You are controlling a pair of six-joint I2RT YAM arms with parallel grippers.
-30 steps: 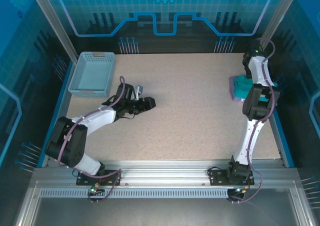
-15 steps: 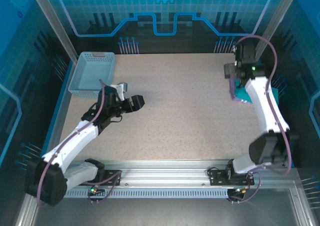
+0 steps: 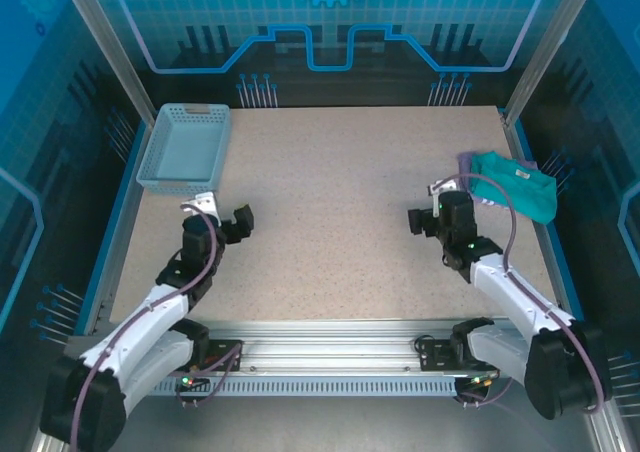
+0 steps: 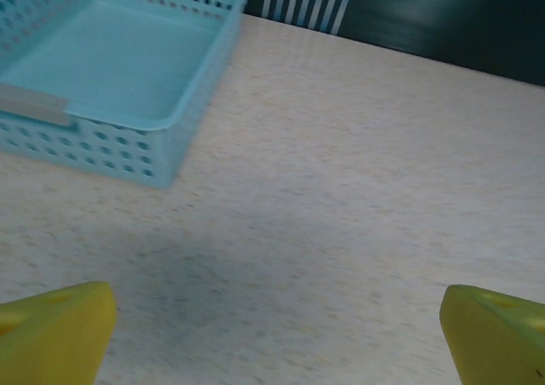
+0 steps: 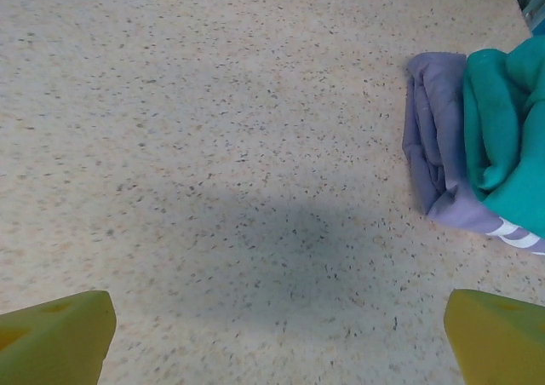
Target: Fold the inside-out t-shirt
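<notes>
While raised, left gripper point(image 3: 224, 212) gapes (right gripper point(image 3: 428, 203) likewise).

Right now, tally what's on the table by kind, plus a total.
Garments: 2 (teal t-shirt, lavender garment)
Baskets: 1 (blue basket)
Total: 3

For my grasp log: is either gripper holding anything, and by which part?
Nothing is held: left gripper and right gripper are open; the t-shirt lies untouched.
</notes>
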